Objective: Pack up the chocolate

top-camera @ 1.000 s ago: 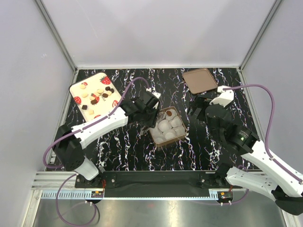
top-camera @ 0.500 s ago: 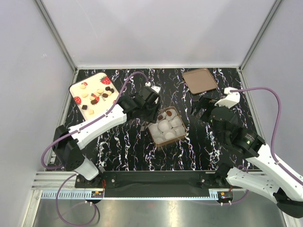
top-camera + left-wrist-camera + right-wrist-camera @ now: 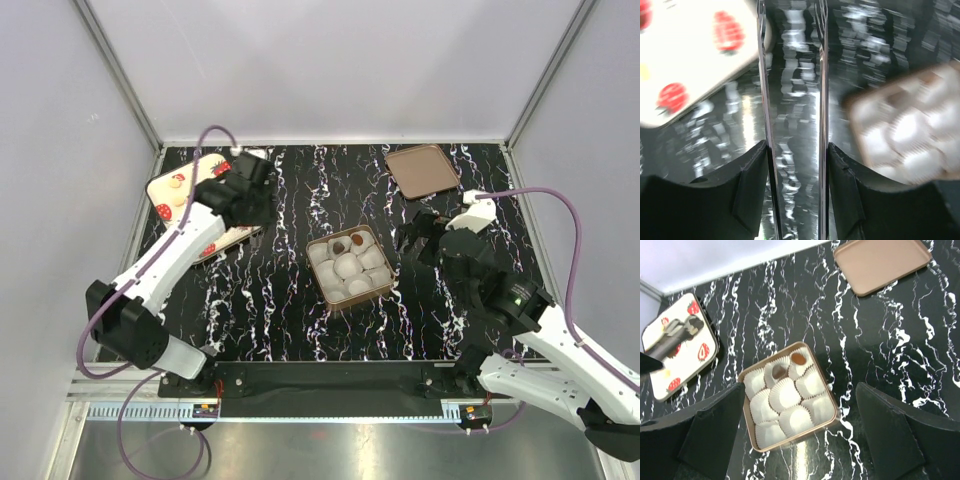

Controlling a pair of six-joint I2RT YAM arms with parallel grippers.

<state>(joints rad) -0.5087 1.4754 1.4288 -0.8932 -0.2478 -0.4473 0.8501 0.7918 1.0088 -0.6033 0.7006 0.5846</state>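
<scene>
On the far left of the black marbled table (image 3: 270, 290), the left gripper (image 3: 245, 195) is hovering over the near-right part of the strawberry-print tray (image 3: 165, 190). Its jaws are standing partly apart with nothing between them; the left wrist view is blurred but is showing bare table through the gap. A few chocolates (image 3: 183, 198) are lying loose on the tray, and the arm is hiding the rest. In the middle, the brown box (image 3: 320, 278) is sitting with white paper cups (image 3: 785, 396) filling it. Two cups at its far corner are holding a brown chocolate each (image 3: 777, 371) (image 3: 798, 358). Right of the box, the right gripper (image 3: 418, 235) is hanging above the table, jaws spread wide and empty. The brown lid (image 3: 422, 170) is lying flat at the far right, well apart from the box.
</scene>
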